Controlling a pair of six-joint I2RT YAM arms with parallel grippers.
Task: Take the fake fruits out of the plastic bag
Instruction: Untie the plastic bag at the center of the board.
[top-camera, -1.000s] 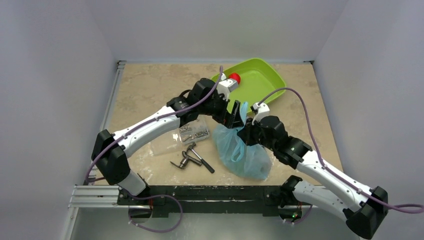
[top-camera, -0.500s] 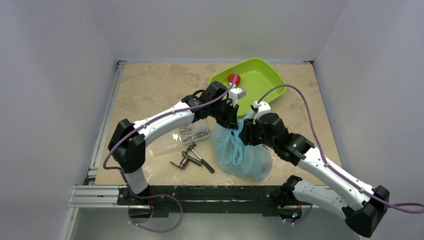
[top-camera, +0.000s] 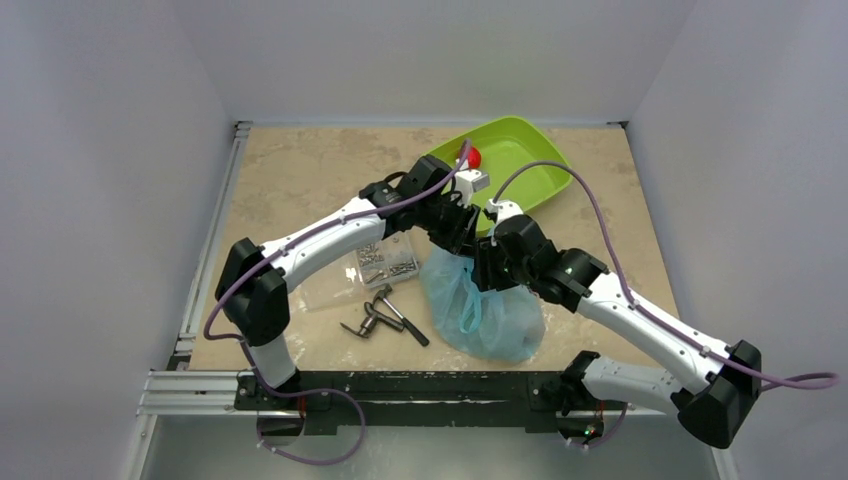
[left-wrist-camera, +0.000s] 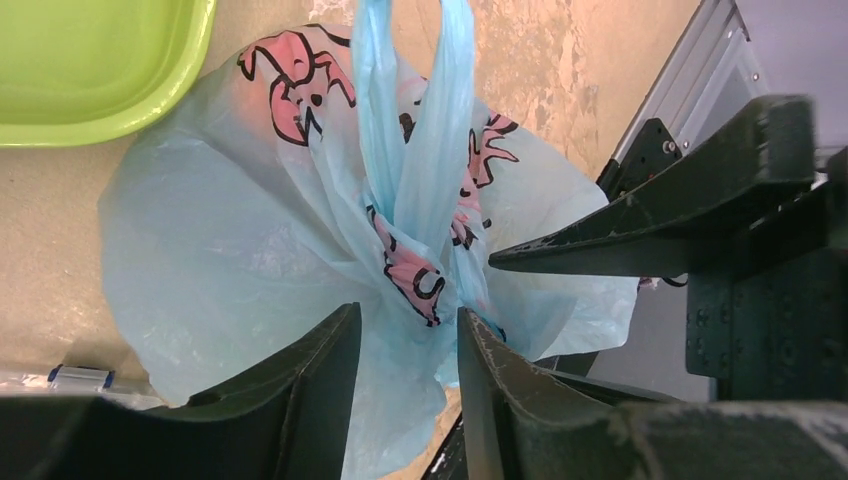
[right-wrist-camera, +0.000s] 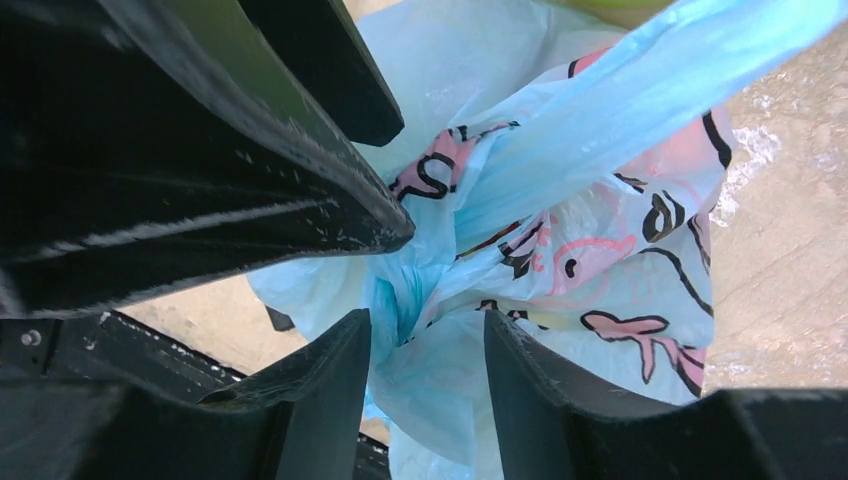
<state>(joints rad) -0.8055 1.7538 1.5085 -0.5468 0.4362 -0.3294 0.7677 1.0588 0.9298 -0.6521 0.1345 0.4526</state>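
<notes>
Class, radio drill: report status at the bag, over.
Left claw and right claw both part open at plastic bag neck. Bag contents hidden. Red fruit in green tray. Claws crowd each other.

The plastic bag sits on the table, front and right of centre. Left of it lie the metal tools, the box of screws behind them. Behind the plastic bag stands the tray, a small fruit in its left corner. The left gripper and right gripper meet over the bag's far end, its neck between their fingers.
</notes>
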